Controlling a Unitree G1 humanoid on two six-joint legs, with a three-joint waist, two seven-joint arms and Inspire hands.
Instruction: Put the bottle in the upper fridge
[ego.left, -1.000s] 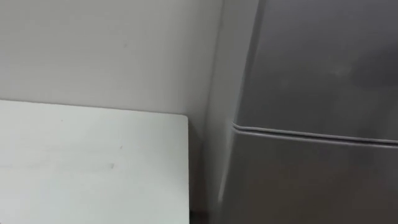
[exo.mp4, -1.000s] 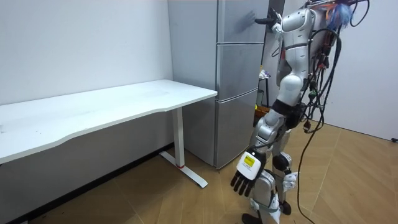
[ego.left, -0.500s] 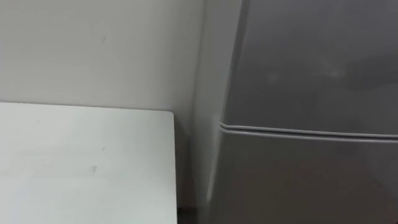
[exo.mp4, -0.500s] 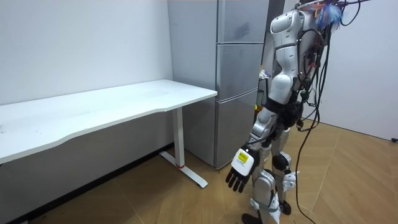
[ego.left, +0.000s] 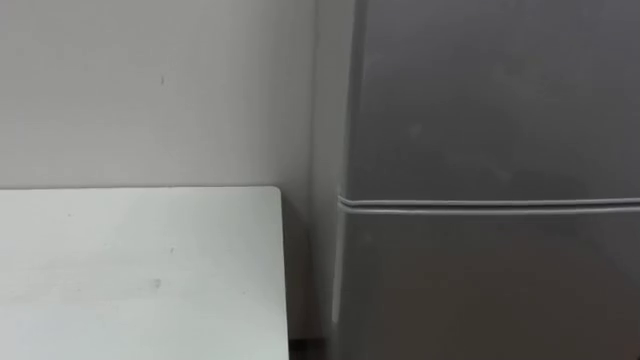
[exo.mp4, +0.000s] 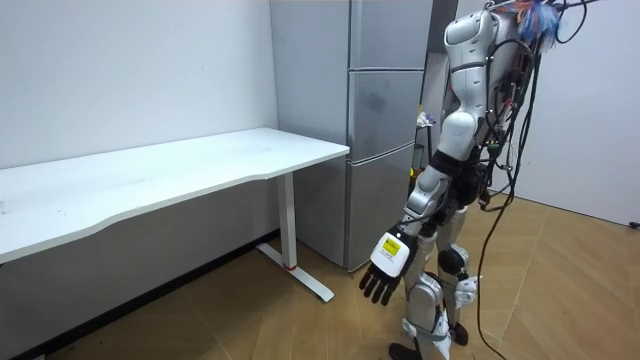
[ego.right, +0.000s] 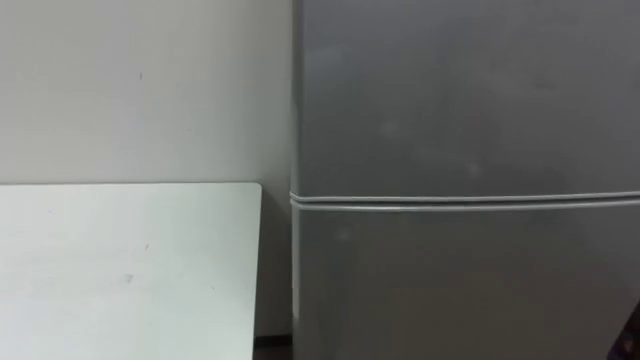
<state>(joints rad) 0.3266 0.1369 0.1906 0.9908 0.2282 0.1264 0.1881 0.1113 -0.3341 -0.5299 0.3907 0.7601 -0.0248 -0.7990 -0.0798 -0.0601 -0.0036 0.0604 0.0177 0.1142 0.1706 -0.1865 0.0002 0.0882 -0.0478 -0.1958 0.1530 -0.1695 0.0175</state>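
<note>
The left hand (exo.mp4: 385, 272) hangs low beside the leg, fingers loose and spread, holding nothing. A second ago the other arm reached up to the fridge (exo.mp4: 381, 110). Now it is no longer up there, so I judge the work at the door is finished. Beyond the white table (ego.left: 140, 270), the upper door (ego.left: 490, 90) and the door under it (ego.left: 490, 290) are closed, their contents hidden. Where the bottle is I cannot tell.
</note>
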